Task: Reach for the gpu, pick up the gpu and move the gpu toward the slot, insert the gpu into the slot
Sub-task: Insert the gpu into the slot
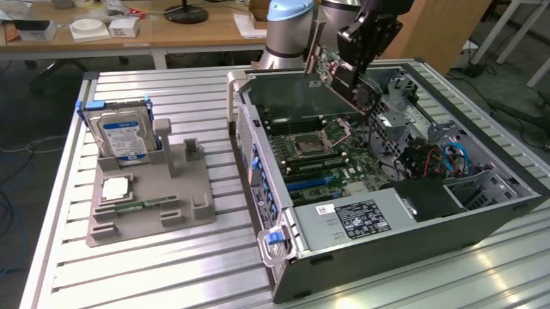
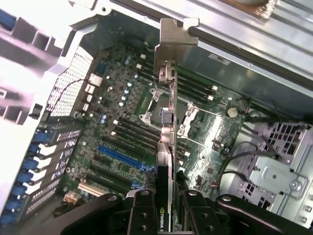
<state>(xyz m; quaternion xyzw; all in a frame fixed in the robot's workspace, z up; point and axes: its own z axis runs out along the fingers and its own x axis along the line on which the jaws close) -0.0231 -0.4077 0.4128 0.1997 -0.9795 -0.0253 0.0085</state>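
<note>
A: What is the tool (image 2: 165, 196) doing?

B: It is gripping the gpu (image 2: 167, 122) by its edge, holding it tilted above the motherboard (image 2: 117, 117) inside the open case (image 1: 413, 238), apart from the blue slot (image 2: 120, 157).

A: What is worrying you?

B: The tilt. I judge the bracket (image 2: 173, 44) may be snagging the case wall, or the connector edge may be missing the slot and jamming.

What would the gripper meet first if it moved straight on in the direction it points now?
The gripper is shut on the gpu and points down into the open case. The card's lower edge would probably meet the motherboard first, near the processor socket; the depth is hard to judge.
</note>
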